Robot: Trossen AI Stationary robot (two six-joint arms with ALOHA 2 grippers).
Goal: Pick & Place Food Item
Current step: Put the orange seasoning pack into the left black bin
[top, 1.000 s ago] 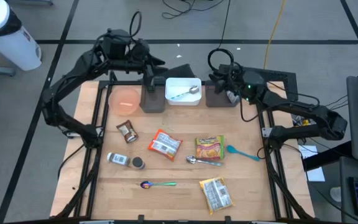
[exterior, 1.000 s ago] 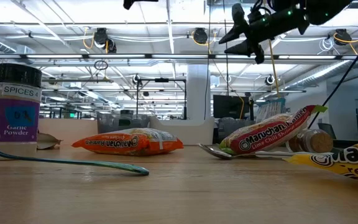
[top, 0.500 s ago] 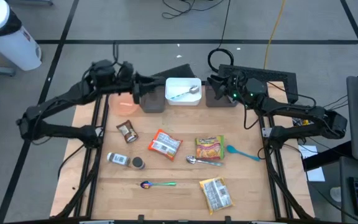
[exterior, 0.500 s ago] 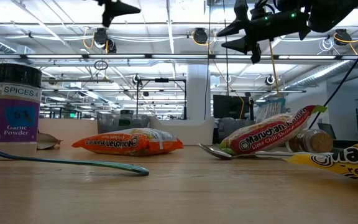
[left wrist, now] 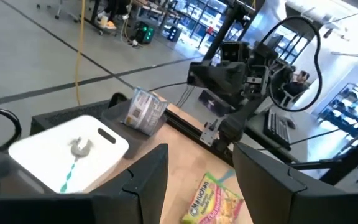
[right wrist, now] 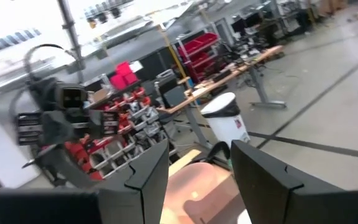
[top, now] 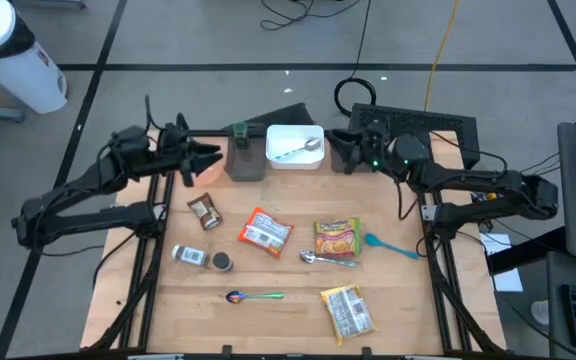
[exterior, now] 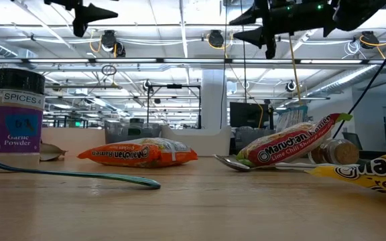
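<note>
High view shows a wooden table (top: 278, 310) with a black frame, standing on a grey floor crossed by dark lines, with a yellow cable and black cords behind it. The left gripper (top: 211, 156) hangs over the table's far left corner, its fingers apart with nothing between them. The right gripper (top: 334, 140) hovers by the far edge beside a white bin (top: 294, 147) holding a spoon; its fingers are also apart and empty. A grey bin (top: 245, 163) sits left of the white one, with a small green-topped item at its far end.

On the table lie several noodle packets: an orange one (top: 265, 232) near the middle, a yellow one (top: 337, 239) just to its right, and another (top: 348, 311) near the front edge. A small brown packet (top: 205, 211) and a spice jar (top: 190, 257) lie to the left. A metal spoon (top: 326, 259), a teal spoon (top: 389, 244) and a coloured spoon (top: 253, 296) lie about.

Low view looks across the table into a large hall with ceiling rails, lamps and monitors.
</note>
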